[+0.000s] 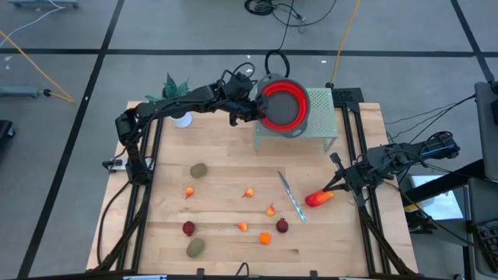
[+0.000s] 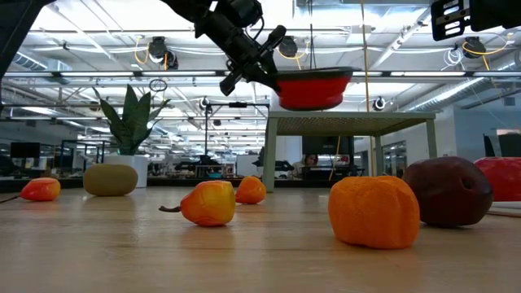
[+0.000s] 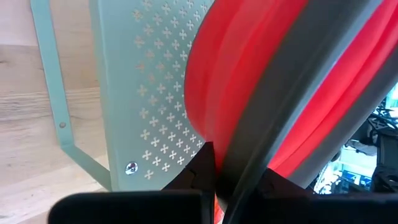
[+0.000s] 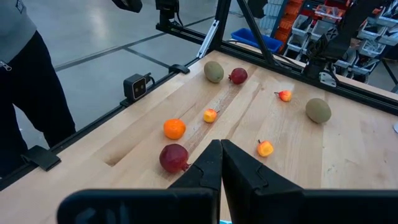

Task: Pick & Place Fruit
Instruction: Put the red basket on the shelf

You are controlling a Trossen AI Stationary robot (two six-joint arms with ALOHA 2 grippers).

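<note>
Wooden counter (image 1: 233,175) carries scattered fruit (image 1: 199,169). Left gripper (image 1: 250,109) pinches the bowl (image 1: 285,105) by its rim; right gripper (image 1: 336,187), pressed together, hangs above the elongated fruit (image 1: 319,198). Light, rollable: grasp mid-body.

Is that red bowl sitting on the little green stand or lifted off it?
Lifted: the left gripper holds the bowl by its rim, clear above the stand.
</note>
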